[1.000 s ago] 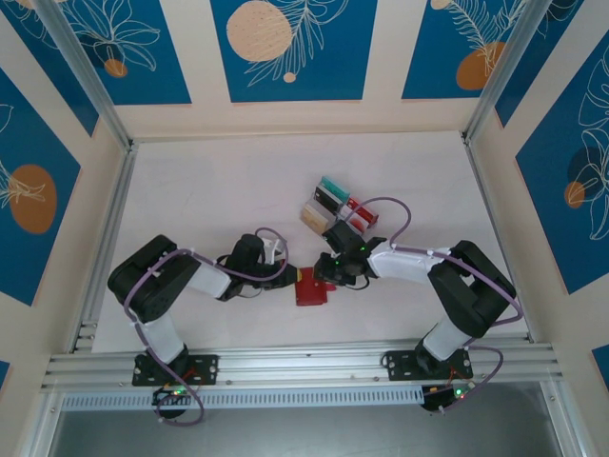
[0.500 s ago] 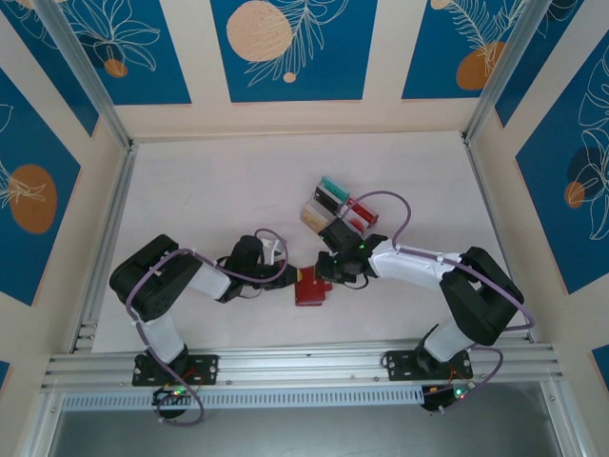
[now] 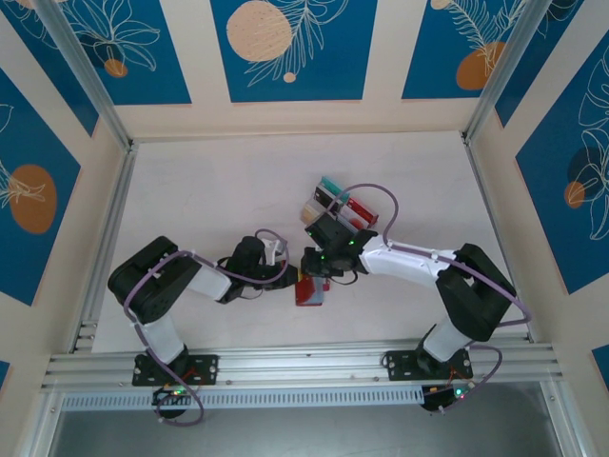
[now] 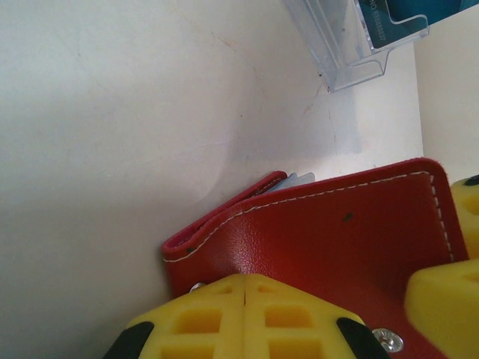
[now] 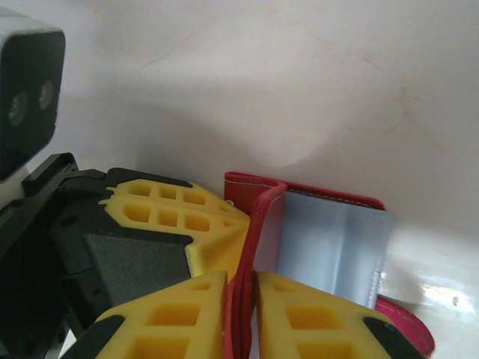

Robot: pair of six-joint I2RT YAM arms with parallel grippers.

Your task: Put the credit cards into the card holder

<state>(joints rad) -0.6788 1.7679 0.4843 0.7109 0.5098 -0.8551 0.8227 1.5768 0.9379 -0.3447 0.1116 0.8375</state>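
Note:
The red card holder point(image 3: 309, 291) lies on the table between both grippers, one flap bent upward. In the right wrist view my right gripper point(image 5: 241, 283) is shut on that red flap, and the card holder's point(image 5: 329, 239) pale inner lining faces the camera. My left gripper point(image 4: 245, 277) is shut with nothing between its fingers, its tips pressed against the card holder's point(image 4: 337, 232) red outer cover. From above, the left gripper point(image 3: 288, 277) and right gripper point(image 3: 318, 268) meet at the holder. The credit cards point(image 3: 335, 198) stand in a clear rack; a teal card point(image 4: 397, 13) shows at the top right.
The clear plastic rack point(image 4: 348, 52) stands just behind the holder, close to the right arm's wrist point(image 3: 347, 246). One yellow finger point(image 4: 447, 299) of the right gripper sits on the red cover. Bare table stretches to the left and far side point(image 3: 219, 181).
My right gripper has shifted left onto the card holder and closed on its flap, which now stands bent up. The left arm has stayed in place.

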